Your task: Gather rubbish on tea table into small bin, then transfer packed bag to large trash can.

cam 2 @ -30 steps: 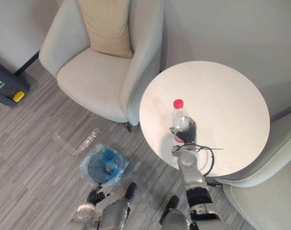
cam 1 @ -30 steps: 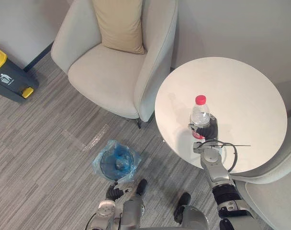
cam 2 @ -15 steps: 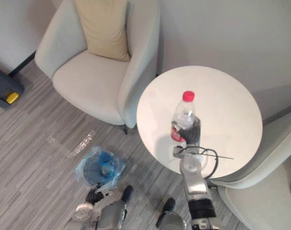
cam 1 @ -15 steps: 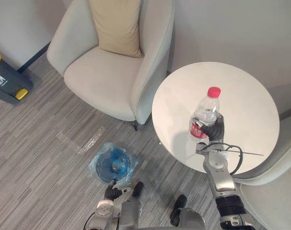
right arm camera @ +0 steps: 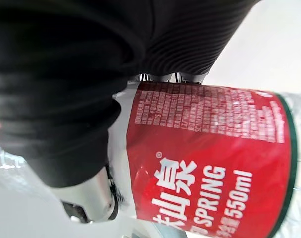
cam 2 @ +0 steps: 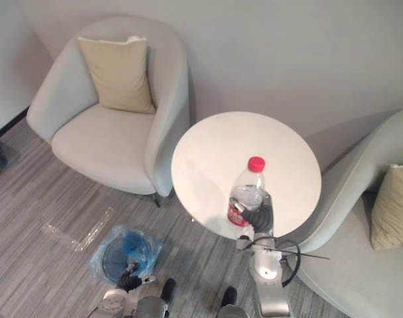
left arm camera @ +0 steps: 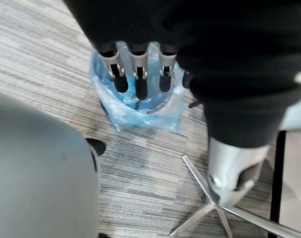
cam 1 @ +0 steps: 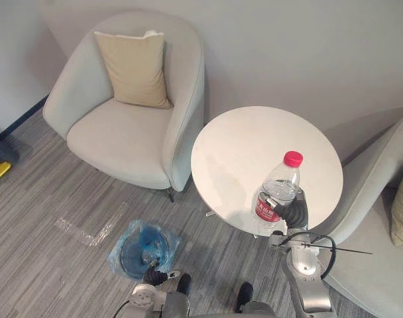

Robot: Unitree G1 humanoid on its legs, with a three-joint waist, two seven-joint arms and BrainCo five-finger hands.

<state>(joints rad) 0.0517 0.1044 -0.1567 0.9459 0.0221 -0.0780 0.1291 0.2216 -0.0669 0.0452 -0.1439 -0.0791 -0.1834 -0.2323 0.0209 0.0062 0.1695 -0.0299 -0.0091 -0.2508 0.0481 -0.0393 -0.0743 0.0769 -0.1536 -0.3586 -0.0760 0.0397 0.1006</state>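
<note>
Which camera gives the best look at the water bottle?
The left eye view: the whole bottle, red cap to red label, shows in the right hand. The right eye view shows much the same; the right wrist view catches its label from very close.

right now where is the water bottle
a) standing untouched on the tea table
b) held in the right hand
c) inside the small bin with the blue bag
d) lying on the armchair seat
b: the right hand has its fingers curled round the labelled lower part of the bottle, over the near edge of the tea table.
</note>
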